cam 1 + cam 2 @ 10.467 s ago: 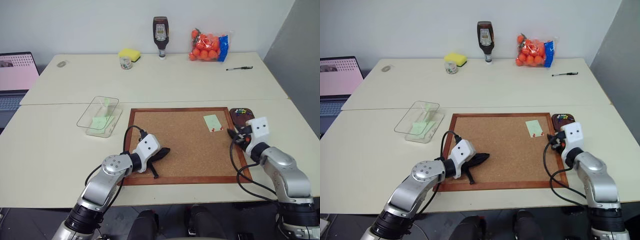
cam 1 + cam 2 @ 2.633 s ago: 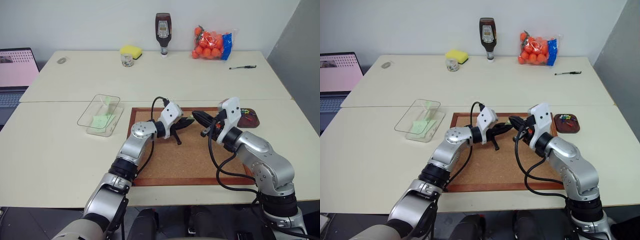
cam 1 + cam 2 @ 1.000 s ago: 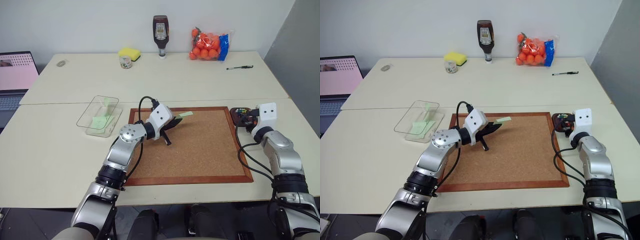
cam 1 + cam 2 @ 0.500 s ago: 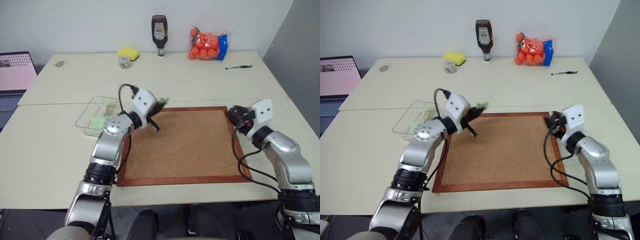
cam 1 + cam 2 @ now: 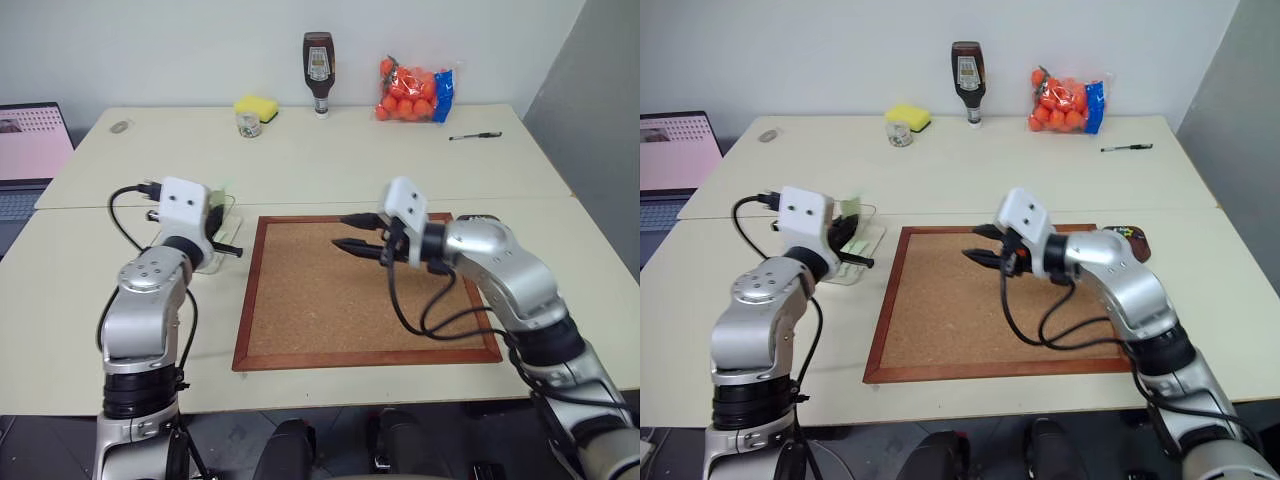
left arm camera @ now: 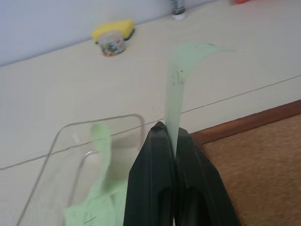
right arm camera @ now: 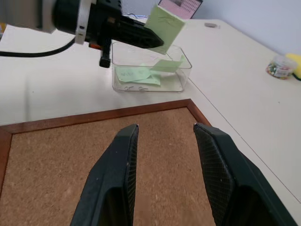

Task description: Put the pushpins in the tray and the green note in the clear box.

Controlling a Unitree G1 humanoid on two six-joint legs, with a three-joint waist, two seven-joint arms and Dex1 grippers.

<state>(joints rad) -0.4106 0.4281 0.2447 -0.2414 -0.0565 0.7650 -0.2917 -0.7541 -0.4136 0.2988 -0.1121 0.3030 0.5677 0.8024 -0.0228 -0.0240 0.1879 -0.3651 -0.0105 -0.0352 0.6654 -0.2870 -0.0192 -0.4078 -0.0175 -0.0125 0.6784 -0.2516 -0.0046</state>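
Cream tabletop, corkboard [image 5: 370, 290] nearest: green note delivery in progress, judged the last step.
Right gripper [image 5: 345, 233] hovers over the board, jaws partly apart, holding nothing. Left gripper [image 6: 170, 135] is clamped tight on the green note [image 6: 181, 75], which stands upright just beside the clear box [image 7: 181, 61], at its rim; other green slips already lie inside. Tray [image 5: 1138, 234] sits behind the right arm; its contents cannot be made out. Next move: carry the note over the box opening, lower it, release.

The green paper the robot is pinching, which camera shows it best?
The left wrist view: the green note rises large between the shut left gripper. The right wrist view shows it smaller over the clear box; the eye views give a sliver.
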